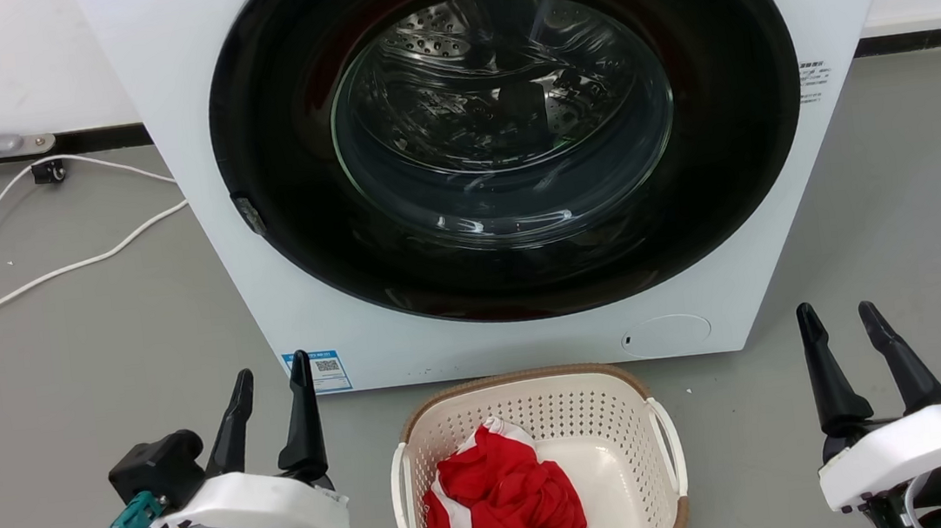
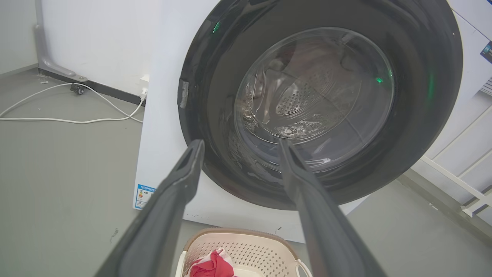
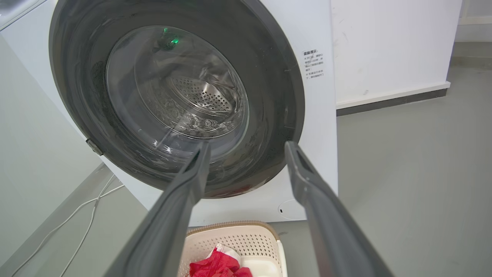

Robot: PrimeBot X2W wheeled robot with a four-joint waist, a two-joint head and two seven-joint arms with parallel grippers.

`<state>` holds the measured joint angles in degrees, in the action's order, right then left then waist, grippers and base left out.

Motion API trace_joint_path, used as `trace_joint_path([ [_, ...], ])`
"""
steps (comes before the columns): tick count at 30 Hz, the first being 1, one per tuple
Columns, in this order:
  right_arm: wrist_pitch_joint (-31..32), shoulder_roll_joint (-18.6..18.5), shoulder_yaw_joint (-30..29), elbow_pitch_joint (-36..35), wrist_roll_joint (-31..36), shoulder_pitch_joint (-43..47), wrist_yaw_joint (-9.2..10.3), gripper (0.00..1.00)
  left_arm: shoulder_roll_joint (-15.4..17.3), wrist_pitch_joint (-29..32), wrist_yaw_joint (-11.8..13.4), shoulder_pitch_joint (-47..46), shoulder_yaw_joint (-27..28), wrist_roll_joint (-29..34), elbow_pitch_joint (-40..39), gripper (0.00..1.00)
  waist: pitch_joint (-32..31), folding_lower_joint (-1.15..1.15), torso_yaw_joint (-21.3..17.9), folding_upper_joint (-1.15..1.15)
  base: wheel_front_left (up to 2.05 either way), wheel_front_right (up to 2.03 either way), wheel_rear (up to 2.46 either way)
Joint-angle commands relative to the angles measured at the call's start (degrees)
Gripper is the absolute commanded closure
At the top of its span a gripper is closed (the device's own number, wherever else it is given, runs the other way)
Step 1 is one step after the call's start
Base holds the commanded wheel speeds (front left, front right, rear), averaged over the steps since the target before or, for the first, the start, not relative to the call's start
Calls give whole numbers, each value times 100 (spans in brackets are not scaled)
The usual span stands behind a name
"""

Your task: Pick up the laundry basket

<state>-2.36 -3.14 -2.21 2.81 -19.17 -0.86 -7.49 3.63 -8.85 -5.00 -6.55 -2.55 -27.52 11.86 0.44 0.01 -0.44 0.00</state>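
Note:
The laundry basket (image 1: 597,426) is cream-white and perforated with a brown rim and white side handles. It sits on the grey floor just in front of the washer, low in the head view's middle, with a red and white garment (image 1: 500,501) inside. My left gripper (image 1: 272,374) hangs open well to the basket's left, apart from it. Open too, my right gripper (image 1: 836,315) stands well to its right. The basket's far end (image 2: 246,246) shows under my left fingers, and also in the right wrist view (image 3: 238,240). Both grippers (image 2: 240,144) (image 3: 248,146) hold nothing.
A white front-loading washer (image 1: 776,179) with a dark round door (image 1: 500,130), shut, stands right behind the basket. White cables (image 1: 43,274) trail over the floor at the left. A white wall with a dark skirting (image 1: 928,38) runs behind.

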Motion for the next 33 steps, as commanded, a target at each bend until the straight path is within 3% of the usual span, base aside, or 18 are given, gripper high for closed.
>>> trace_joint_path([
  [1,-29,16,15,-92,141,24,0,0,51,-56,18,-158,-21,139,-25,0,2,-1,2,0,0,0,0],
  [33,-178,30,59,-201,1898,168,1,0,64,-453,353,-45,-271,1756,113,0,-42,-1,37,0,0,0,0],
])
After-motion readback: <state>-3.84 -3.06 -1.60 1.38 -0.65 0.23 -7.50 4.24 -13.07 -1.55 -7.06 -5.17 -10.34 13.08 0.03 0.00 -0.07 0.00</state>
